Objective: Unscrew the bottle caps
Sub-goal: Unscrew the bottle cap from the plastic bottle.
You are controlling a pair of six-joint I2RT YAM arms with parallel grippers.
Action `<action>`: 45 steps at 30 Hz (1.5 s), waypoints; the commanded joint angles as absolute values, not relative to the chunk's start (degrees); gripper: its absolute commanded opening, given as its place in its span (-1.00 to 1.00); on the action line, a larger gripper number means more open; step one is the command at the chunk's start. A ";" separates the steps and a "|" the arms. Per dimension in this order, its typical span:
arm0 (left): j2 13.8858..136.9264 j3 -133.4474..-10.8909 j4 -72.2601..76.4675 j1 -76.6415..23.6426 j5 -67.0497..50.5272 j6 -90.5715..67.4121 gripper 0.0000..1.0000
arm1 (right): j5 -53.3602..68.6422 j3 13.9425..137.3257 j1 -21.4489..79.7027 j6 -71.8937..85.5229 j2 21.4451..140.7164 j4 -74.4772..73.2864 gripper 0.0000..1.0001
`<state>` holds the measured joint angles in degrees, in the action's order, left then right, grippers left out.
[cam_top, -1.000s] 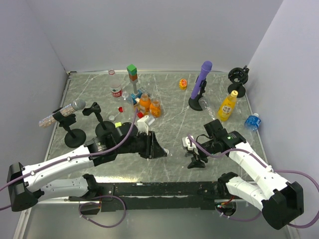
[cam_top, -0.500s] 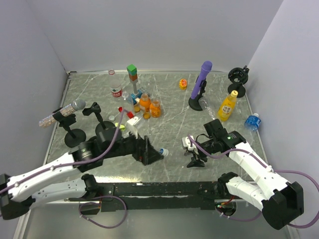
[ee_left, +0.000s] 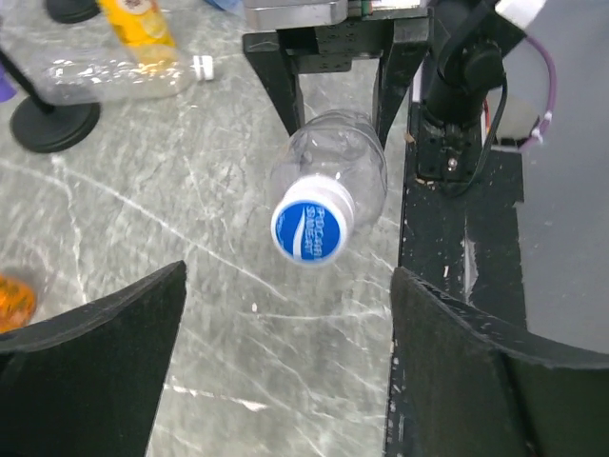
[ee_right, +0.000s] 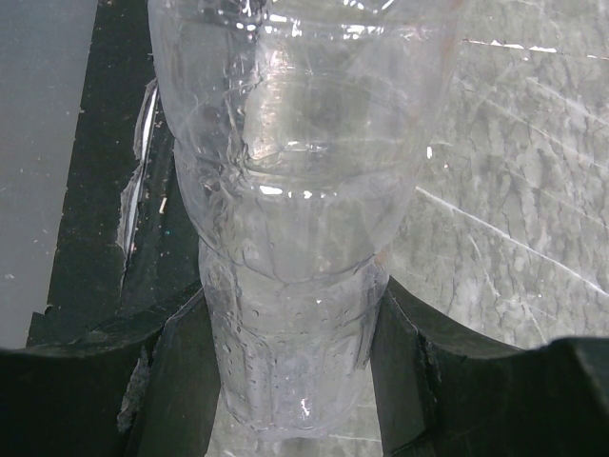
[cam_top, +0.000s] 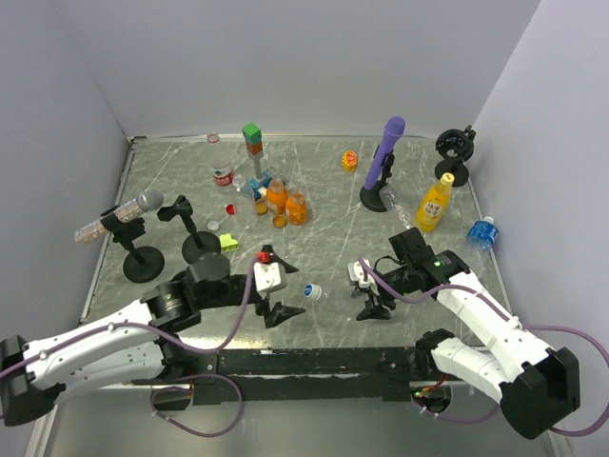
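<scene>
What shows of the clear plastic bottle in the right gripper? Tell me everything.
The clear plastic bottle looks empty, with a ribbed, waisted body and thin glossy walls. A round white screw cap with a blue top and white lettering sits on its neck. It lies roughly level, cap end toward the left arm. The fingers of the right gripper clamp its body from both sides.
</scene>
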<state>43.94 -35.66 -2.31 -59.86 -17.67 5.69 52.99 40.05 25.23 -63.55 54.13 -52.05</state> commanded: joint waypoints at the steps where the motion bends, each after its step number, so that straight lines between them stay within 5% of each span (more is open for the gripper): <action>1: 48.59 -39.46 3.86 -58.10 -26.35 11.60 0.74 | 55.46 39.90 25.05 -65.30 53.96 -50.71 -0.68; 9: 51.24 -39.02 7.73 -55.55 -32.17 8.53 0.33 | 55.37 39.81 24.96 -65.21 53.70 -50.63 -0.68; 20: 52.82 -38.67 9.84 -55.28 -33.75 6.42 0.06 | 55.37 39.81 24.96 -65.21 53.70 -50.63 -0.69; 32: 51.95 -36.92 13.01 -55.20 -34.28 0.45 -0.63 | 55.28 39.90 24.96 -65.13 54.14 -50.54 -0.68; 39: 51.06 -40.33 8.11 -55.20 -28.15 -23.86 -0.98 | 55.28 39.90 24.96 -65.21 54.23 -50.54 -0.68; 45: 53.17 -44.73 -6.31 -55.28 -19.62 -48.30 -0.99 | 55.37 40.08 24.96 -65.13 54.67 -50.71 -0.68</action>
<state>52.95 -40.40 0.67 -55.31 -25.61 -26.09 55.00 40.05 25.12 -62.46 54.35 -51.79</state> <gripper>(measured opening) 0.358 0.599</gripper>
